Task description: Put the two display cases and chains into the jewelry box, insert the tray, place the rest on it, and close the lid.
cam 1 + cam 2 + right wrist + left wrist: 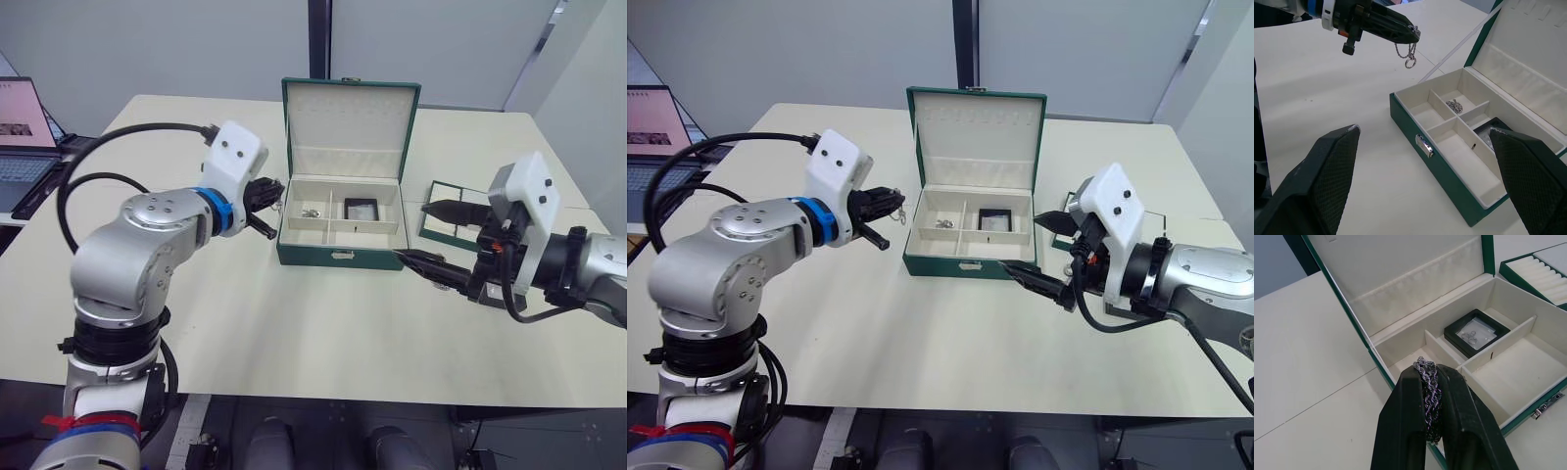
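Jewelry box (342, 224) sits open mid-tabletop (294, 333), lid (350, 127) up, one display case (361, 210) and a chain (1454, 105) already inside. Left gripper (1413, 32) clamped on another chain (1408, 51), just beside the box's left edge. Right gripper (427, 235) spread wide by the box's right side, tray (446, 227) behind it.

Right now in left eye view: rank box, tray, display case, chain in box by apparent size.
1. box
2. tray, partly hidden by the right end effector
3. display case
4. chain
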### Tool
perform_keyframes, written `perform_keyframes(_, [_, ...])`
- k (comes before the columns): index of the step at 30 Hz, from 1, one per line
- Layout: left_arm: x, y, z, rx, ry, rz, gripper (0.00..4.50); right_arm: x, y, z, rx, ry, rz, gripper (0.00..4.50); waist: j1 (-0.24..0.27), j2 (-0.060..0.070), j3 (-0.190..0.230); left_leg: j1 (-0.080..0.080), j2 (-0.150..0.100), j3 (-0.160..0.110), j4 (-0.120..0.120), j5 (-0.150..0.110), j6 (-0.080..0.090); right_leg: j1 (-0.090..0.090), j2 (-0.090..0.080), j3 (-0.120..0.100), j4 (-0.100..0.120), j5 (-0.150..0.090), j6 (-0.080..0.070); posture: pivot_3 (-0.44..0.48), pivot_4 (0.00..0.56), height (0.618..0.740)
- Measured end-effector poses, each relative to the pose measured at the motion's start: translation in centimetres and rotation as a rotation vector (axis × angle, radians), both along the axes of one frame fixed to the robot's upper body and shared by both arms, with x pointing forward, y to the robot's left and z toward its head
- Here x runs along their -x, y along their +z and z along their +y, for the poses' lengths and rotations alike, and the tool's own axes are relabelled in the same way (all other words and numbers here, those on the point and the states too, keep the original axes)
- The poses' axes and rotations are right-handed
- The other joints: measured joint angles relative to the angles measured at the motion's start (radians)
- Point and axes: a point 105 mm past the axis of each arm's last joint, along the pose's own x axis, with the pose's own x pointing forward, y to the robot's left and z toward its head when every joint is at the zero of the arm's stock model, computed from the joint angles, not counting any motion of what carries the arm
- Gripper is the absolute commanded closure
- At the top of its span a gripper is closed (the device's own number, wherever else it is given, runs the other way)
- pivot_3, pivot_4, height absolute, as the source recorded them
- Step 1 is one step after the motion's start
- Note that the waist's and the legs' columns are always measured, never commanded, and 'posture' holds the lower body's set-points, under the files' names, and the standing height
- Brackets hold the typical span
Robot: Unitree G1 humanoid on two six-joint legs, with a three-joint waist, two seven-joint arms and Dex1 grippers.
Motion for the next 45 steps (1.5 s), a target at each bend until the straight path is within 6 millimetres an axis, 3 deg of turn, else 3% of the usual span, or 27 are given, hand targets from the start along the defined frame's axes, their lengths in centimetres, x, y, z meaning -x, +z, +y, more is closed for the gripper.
perform_keyframes(12, [-2.3, -3.0, -2.4, 0.006, -0.078, 0.028, 4.42, 0.0, -0.1, -0.8, -0.009, -0.039, 0.000, 0.00, 0.001, 0.000, 0.000, 0.000, 0.000, 0.000, 0.000, 0.000, 0.000, 0.000, 0.000, 0.000, 0.000, 0.000, 0.000, 0.000, 0.150, 0.740])
perform_keyframes(27, [-3.6, -5.9, -2.5, -0.001, -0.076, 0.066, 4.42, 0.1, -0.4, -1.0, -0.003, -0.048, 0.012, 0.00, 0.003, 0.000, 0.000, 0.000, 0.000, 0.001, 0.000, 0.000, 0.000, 0.000, 0.000, 0.000, 0.000, 0.000, 0.000, 0.000, 0.150, 0.740])
perform_keyframes(40, [-3.4, -6.2, -3.0, 0.011, -0.103, 0.086, 0.23, 0.1, -0.1, -0.9, 0.001, -0.044, 0.006, 0.00, 0.003, 0.000, 0.000, 0.000, 0.000, 0.001, 0.000, 0.000, 0.000, 0.000, 0.000, 0.000, 0.000, 0.000, 0.000, 0.000, 0.150, 0.740])
perform_keyframes(41, [-3.4, -6.2, -3.0, 0.011, -0.104, 0.085, 0.01, 0.1, 0.0, -0.8, 0.001, -0.042, 0.000, 0.00, 0.003, 0.000, 0.000, 0.000, 0.000, 0.000, 0.000, 0.000, 0.000, 0.000, 0.000, 0.000, 0.000, 0.000, 0.000, 0.000, 0.150, 0.740])
perform_keyframes(45, [-3.3, -5.9, -3.0, 0.027, -0.109, 0.076, 0.01, 0.1, 0.1, -0.5, 0.004, -0.031, -0.006, 0.00, 0.003, 0.000, 0.000, 0.000, 0.000, 0.000, 0.000, 0.000, 0.000, 0.000, 0.000, 0.000, 0.000, 0.000, 0.000, 0.000, 0.150, 0.740])
